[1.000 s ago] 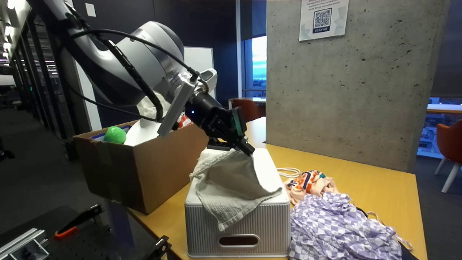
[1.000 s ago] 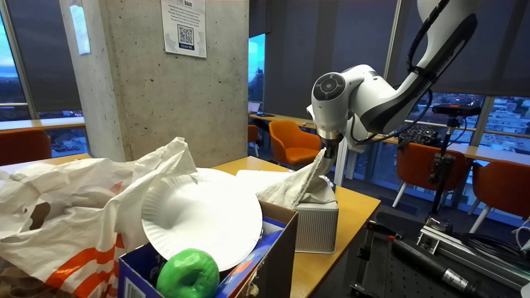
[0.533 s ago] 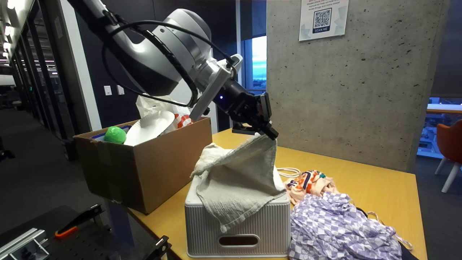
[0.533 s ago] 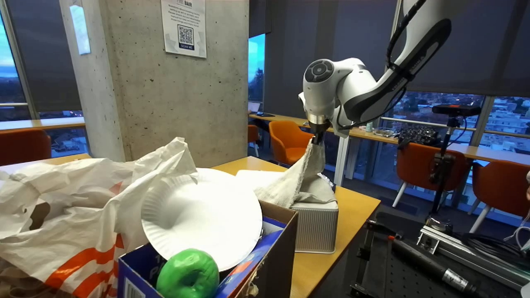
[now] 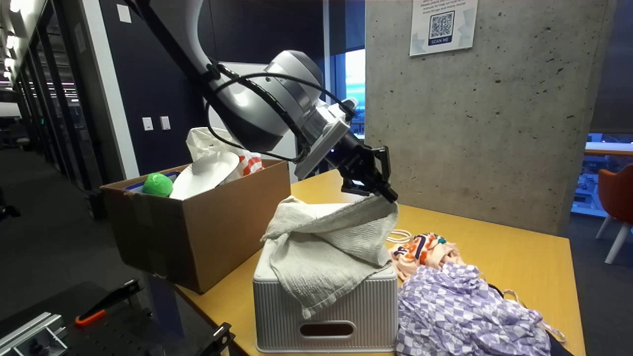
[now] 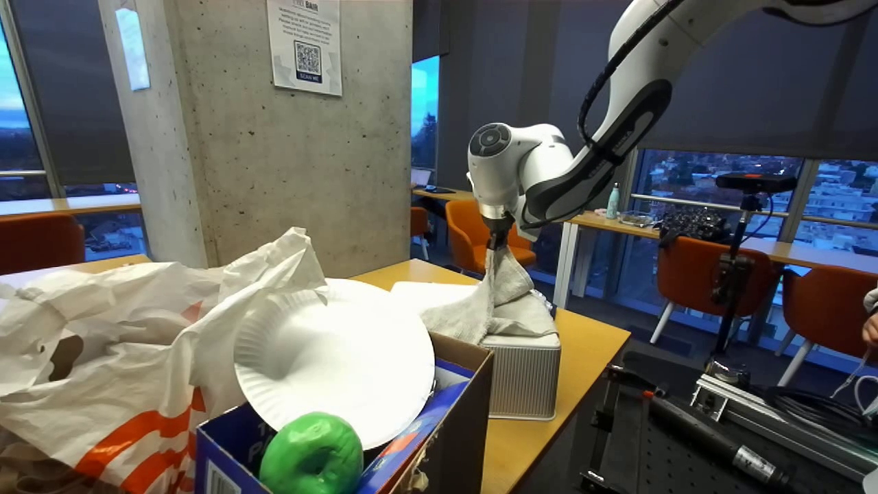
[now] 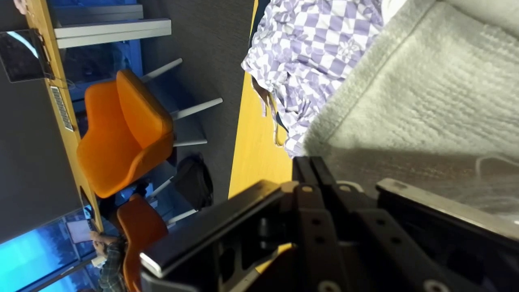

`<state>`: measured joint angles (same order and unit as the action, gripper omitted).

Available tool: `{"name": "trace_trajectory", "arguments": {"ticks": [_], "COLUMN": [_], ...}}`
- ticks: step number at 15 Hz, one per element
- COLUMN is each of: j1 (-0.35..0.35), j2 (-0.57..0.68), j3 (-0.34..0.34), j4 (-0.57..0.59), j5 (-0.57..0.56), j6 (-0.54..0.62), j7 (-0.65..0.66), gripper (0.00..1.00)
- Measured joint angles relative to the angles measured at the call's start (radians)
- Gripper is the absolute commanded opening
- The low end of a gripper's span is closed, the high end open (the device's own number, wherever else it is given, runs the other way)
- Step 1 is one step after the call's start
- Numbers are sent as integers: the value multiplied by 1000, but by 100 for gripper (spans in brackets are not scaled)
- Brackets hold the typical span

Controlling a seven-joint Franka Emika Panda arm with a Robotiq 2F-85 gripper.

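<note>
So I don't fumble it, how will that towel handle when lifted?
Probably floppy: the towel drapes over the white box in folds. Likely not slippery, given its coarse weave. Held by one corner in the gripper, it may sag.

Fingers [image 7: 302,172] shifted across, cloth [image 5: 331,257] — drawn along

A cardboard box [image 5: 237,227] holds a white plate [image 6: 343,363] and green object [image 6: 295,442].
</note>
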<state>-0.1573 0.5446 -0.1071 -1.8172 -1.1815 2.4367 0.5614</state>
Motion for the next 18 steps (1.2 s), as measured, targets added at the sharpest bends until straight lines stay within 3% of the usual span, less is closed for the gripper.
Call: {"name": "trace_trajectory", "arguments": {"ticks": [6,7,8,13,18], "j1": [0,0,1,14,12], "j2": [132,147,162,223,179], "j3": [-24,-24,-24,-24,-26], "j4": [194,224,251,319,305], "j5": [3,10,22,70,121], "j6": [0,0,0,0,0], "j7": [-27,-37,-48,-66,-92], "gripper": [1,28,29,64,99]}}
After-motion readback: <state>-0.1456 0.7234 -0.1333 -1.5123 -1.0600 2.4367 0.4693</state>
